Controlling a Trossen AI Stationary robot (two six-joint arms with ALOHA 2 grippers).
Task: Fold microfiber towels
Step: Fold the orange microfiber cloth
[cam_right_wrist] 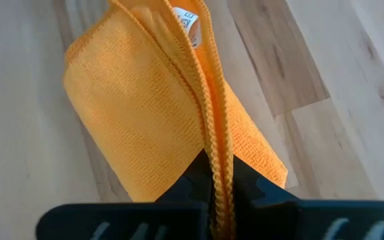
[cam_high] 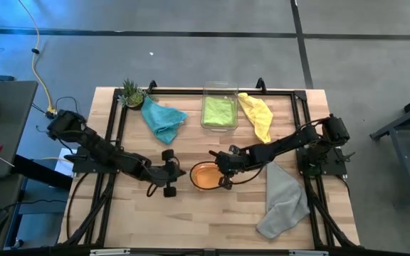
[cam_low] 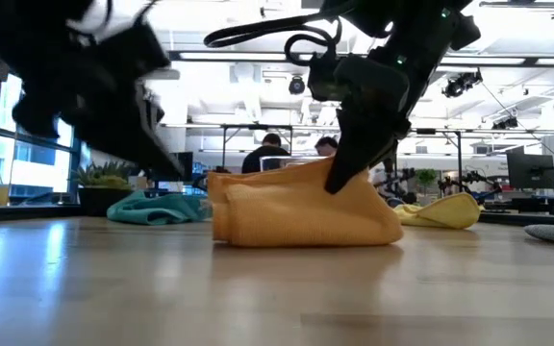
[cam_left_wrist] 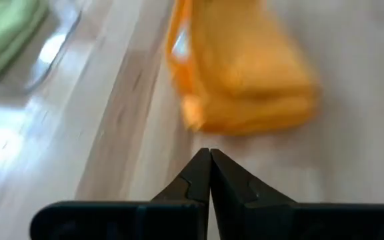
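High view puts your right gripper [cam_high: 221, 165] at the middle of the table [cam_high: 191, 213], its fingers pinched tight on the hemmed edge of the orange towel [cam_high: 205, 176]. Your right wrist camera confirms the grip: the doubled orange hem [cam_right_wrist: 213, 133] runs straight down between the closed fingers, with a small white label [cam_right_wrist: 187, 21] showing at the far end of the fold. That towel lies folded over on itself on the wood; from the low camera it reads as a thick bundle [cam_low: 301, 213], with the right gripper [cam_low: 349, 173] holding its upper edge.

Your left gripper [cam_high: 168, 174] sits just beside the orange towel, on the towel's left as seen from above, fingers fully closed and empty. Its wrist camera shows the two fingertips [cam_left_wrist: 210, 163] meeting with nothing between them, and the orange bundle [cam_left_wrist: 245, 73] lying a little ahead on the table.

You have the other towels spread around the far and right parts of the table. The teal towel [cam_high: 162, 119] lies crumpled near the small potted plant [cam_high: 131, 92]. The green towel [cam_high: 218, 110] rests inside the clear bin [cam_high: 219, 89]. The yellow towel [cam_high: 256, 115] lies just right of the bin. The grey towel [cam_high: 283, 203] is on the near right side, well apart from both grippers.
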